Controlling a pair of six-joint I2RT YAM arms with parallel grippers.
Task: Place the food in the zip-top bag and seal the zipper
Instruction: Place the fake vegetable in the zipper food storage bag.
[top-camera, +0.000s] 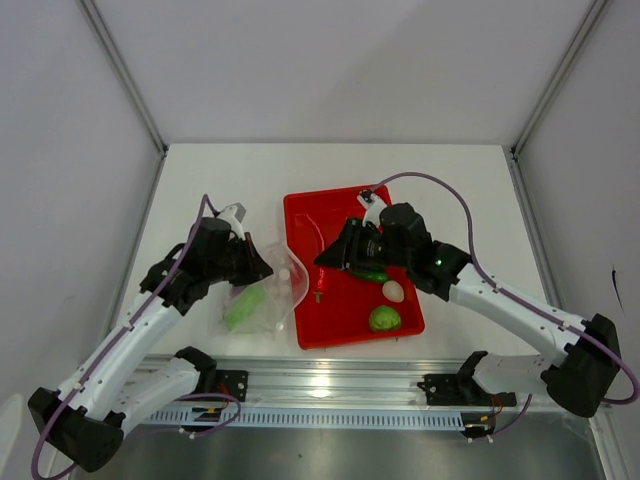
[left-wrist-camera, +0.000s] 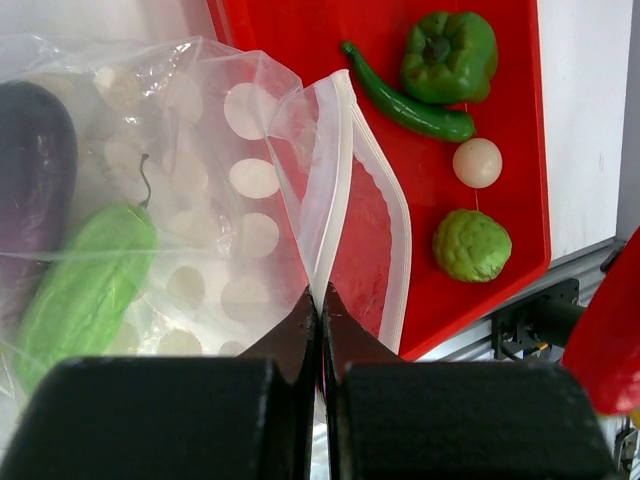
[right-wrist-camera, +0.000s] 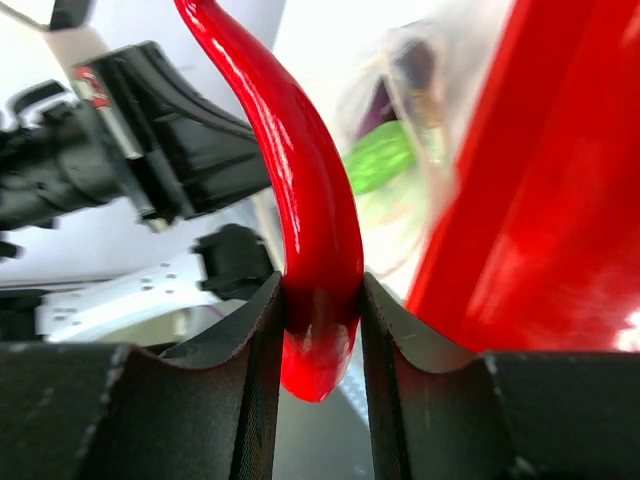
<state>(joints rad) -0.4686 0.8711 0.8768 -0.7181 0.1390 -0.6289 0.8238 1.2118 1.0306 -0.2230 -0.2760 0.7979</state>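
The clear zip-top bag (top-camera: 268, 292) lies left of the red tray (top-camera: 308, 212). My left gripper (left-wrist-camera: 320, 298) is shut on one lip of its mouth, by the pale zipper strip (left-wrist-camera: 338, 160); the mouth gapes toward the tray. Inside the bag lie the purple eggplant (left-wrist-camera: 35, 165) and the light green gourd (left-wrist-camera: 85, 290). My right gripper (right-wrist-camera: 320, 300) is shut on the red chili (right-wrist-camera: 315, 190) and hovers over the tray's left part (top-camera: 332, 257), near the bag mouth. The green pepper (left-wrist-camera: 450, 55), green chili (left-wrist-camera: 405, 100), white egg (left-wrist-camera: 477, 162) and round green piece (left-wrist-camera: 471, 244) lie in the tray.
The white table (top-camera: 460, 190) is boxed by grey walls at the back and sides. A metal rail (top-camera: 330, 385) carrying both arm bases runs along the near edge. The tray's raised rim (left-wrist-camera: 545, 150) stands between the bag and the loose food.
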